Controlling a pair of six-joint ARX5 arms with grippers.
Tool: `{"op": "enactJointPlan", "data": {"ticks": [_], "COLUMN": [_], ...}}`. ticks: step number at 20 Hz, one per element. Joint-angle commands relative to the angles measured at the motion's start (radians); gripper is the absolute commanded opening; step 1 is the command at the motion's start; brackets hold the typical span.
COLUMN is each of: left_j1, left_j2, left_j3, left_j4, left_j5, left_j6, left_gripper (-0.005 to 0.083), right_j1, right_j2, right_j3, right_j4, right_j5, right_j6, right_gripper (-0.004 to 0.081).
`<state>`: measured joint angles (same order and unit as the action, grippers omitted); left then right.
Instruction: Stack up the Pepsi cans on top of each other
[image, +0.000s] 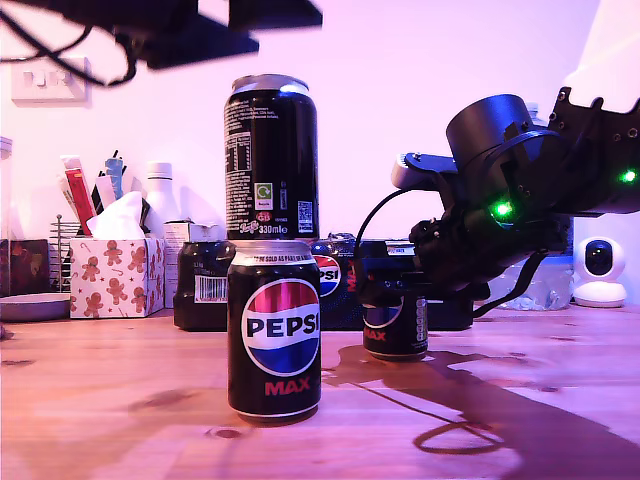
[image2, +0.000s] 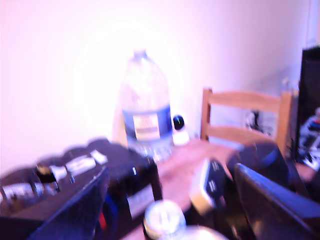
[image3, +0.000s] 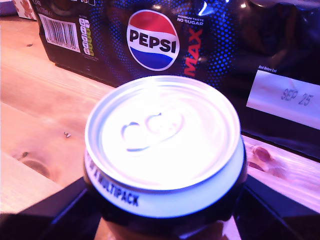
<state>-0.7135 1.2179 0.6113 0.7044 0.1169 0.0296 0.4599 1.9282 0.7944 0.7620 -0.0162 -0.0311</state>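
Note:
One Pepsi can (image: 275, 335) stands on the wooden table near the front in the exterior view. A second Pepsi can (image: 270, 160) sits upright on top of it. My first gripper (image: 225, 30) hangs just above that upper can, open. In the blurred first wrist view, the can's silver top (image2: 162, 220) shows small between the wide-apart fingers (image2: 80, 210). A third Pepsi can (image: 395, 330) stands on the table further back. My second gripper (image: 385, 285) is shut on its upper part. That can's lid (image3: 162, 130) fills the second wrist view, with dark fingers (image3: 65, 210) against both sides.
The dark wrapped Pepsi multipack (image: 200, 285) (image3: 160, 45) lies right behind the cans. A gingerbread tissue box (image: 115, 275) and a holder of pens (image: 85, 200) stand at the exterior view's left. A water bottle (image2: 145, 110) and a small white camera (image: 600, 270) are at its right.

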Motion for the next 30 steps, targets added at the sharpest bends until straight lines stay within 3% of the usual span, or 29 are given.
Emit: {"op": "enactJointPlan", "data": {"ticks": [1,9,17,21,30], "left_j1": [-0.002,-0.002,-0.002,0.001,0.044], "left_j2": [-0.009,-0.02,-0.073,-0.122,-0.251], "left_j3": [0.017,0.019,0.019,0.019,0.019], "left_j4": [0.01,-0.041,-0.085,-0.174,-0.394], "left_j5": [-0.003,-0.023,-0.162,-0.213,-0.216], "left_j6": [0.005,0.02,0.123,0.136,0.122], "left_gripper": [0.073,0.073,0.073,0.073,0.073], "right_j1": [0.002,0.002,0.003,0.003,0.013], "right_j2": [-0.005,-0.005,-0.076,-0.19,-0.489], "right_j3": [0.006,0.006,0.006,0.006,0.006], "right_j4": [0.032,0.06,0.054,-0.036,-0.282], "right_j5": [0.001,0.001,0.001,0.001,0.0], "right_j6": [-0.005,-0.004,-0.026,-0.026,-0.029], "right_gripper": [0.0369,0.0392,0.0393,0.0393,0.0392]}}
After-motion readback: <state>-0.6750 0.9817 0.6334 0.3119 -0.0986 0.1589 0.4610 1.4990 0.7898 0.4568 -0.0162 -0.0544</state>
